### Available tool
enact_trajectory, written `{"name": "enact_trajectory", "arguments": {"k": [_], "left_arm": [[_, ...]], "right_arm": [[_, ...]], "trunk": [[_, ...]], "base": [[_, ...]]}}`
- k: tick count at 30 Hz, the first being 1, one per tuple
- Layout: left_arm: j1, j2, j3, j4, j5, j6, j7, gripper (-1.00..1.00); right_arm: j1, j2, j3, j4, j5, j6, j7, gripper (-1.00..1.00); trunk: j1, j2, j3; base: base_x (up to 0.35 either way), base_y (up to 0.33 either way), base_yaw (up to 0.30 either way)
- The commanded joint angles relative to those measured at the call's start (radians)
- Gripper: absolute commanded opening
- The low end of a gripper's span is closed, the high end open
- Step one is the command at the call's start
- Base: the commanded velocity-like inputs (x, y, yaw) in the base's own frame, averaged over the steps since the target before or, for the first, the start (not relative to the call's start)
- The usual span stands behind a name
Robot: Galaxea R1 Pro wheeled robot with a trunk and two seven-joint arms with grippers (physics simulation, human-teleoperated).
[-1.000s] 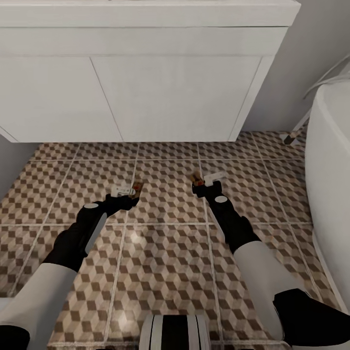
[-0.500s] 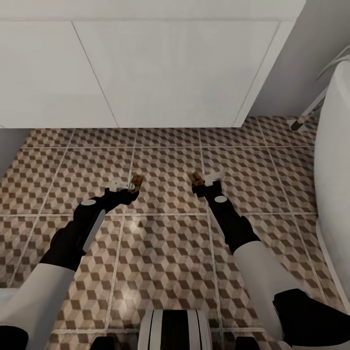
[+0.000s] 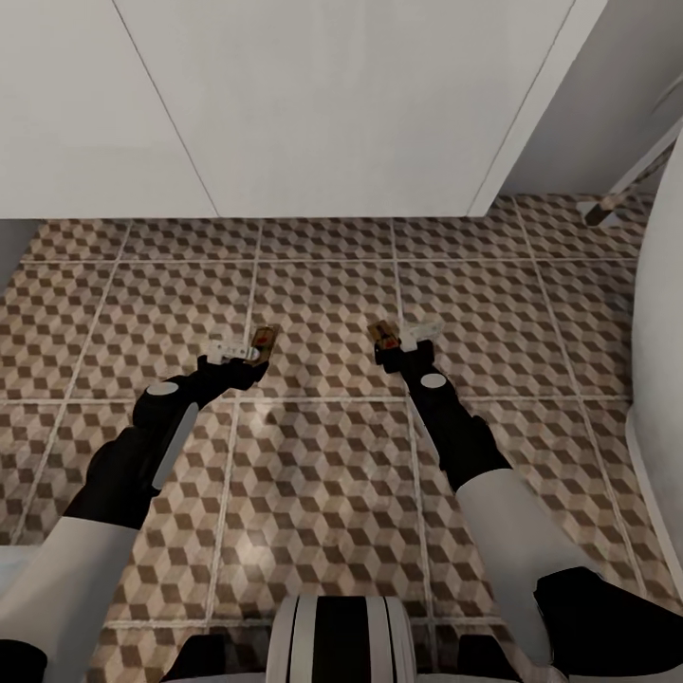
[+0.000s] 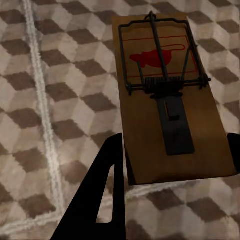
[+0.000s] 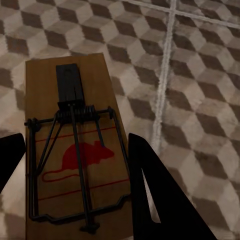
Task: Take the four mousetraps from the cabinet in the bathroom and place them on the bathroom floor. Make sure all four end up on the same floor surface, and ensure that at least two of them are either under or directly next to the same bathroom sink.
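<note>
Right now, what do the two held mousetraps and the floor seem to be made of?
Left gripper's mousetrap: smooth brown wood-look board, dark wire spring, printed red mouse. Right gripper's mousetrap: the same. Bathroom floor: probably glazed ceramic tile, judging by pale grout lines and a soft sheen; being a render, this is uncertain.

A white flat-fronted unit (image 3: 313, 104) stands beside a white tub (image 3: 659, 313).

No readable text; each mousetrap (image 4: 170, 95) bears a red mouse sign.
</note>
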Motion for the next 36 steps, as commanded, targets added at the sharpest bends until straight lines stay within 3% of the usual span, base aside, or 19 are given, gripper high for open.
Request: {"name": "enact_trajectory", "arguments": {"k": [1,13,20,32,36], "left_arm": [[0.001,0.003,-0.001,0.001,0.009,0.005,0.001,-1.00],[0.005,0.007,-0.001,0.024,0.008,-0.026,-0.002,-1.00],[0.005,0.007,-0.001,-0.003,0.008,-0.059,-0.001,-1.00],[0.005,0.007,-0.003,-0.100,0.008,-0.058,0.002,-1.00],[0.012,0.007,-0.003,-0.179,0.008,-0.057,0.002,-1.00]], "right_arm": [[0.000,-0.001,0.002,-0.002,0.006,0.005,-0.005,-1.00],[-0.001,0.001,0.003,-0.004,0.010,-0.088,-0.007,-1.00],[-0.001,0.001,0.004,-0.067,0.010,-0.108,-0.007,-1.00],[0.001,-0.001,0.004,-0.112,0.013,-0.119,-0.010,-1.00],[0.001,0.000,0.017,-0.138,0.014,-0.159,-0.011,-1.00]], "trunk": [[0.000,-0.001,-0.006],[0.006,-0.003,-0.071],[0.009,-0.005,-0.109],[0.009,-0.005,-0.125],[0.009,-0.005,-0.126]], "base": [[0.000,0.000,0.000],[0.000,0.000,0.000],[0.000,0.000,0.000],[0.000,0.000,0.000],[0.000,0.000,0.000]]}}
